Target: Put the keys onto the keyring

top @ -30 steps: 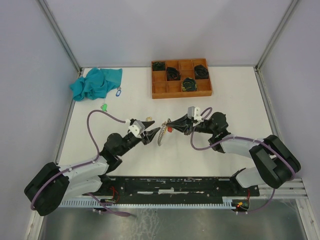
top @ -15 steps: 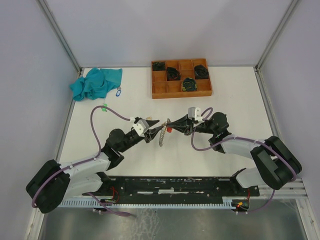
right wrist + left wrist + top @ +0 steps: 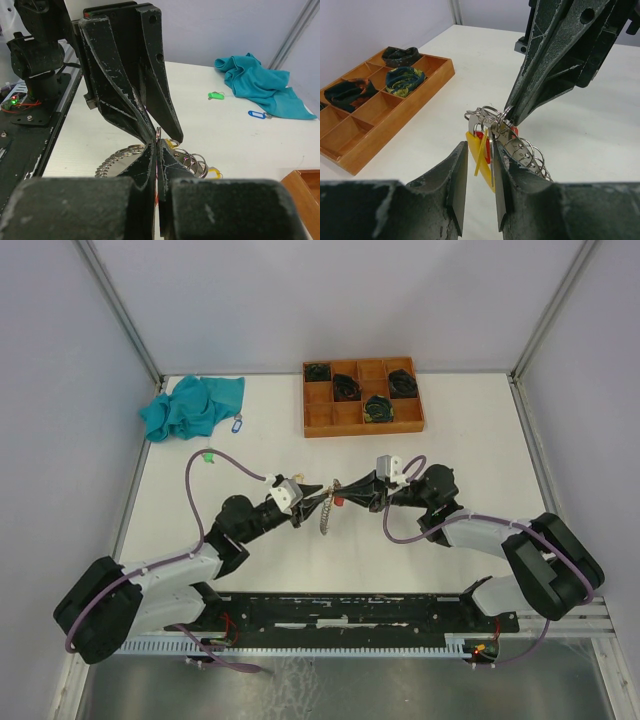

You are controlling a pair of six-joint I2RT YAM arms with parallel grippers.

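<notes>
I see the right gripper (image 3: 343, 487) clamped on the keyring (image 3: 490, 116) near the wooden tray (image 3: 312, 422); my left gripper (image 3: 479, 176), narrowly parted, brackets the yellow-tagged key (image 3: 476, 146). Bare table (image 3: 480, 440) surrounds them.

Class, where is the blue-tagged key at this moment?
In the top view the blue-tagged key lies on the table's far left, just right of the teal cloth, left of the wooden tray, and away from both claws.

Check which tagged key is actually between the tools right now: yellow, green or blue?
The yellow-tagged key, between the left tool fingers at the keyring the right tool pinches. The green-tagged key and blue-tagged key lie loose near the teal cloth.
</notes>
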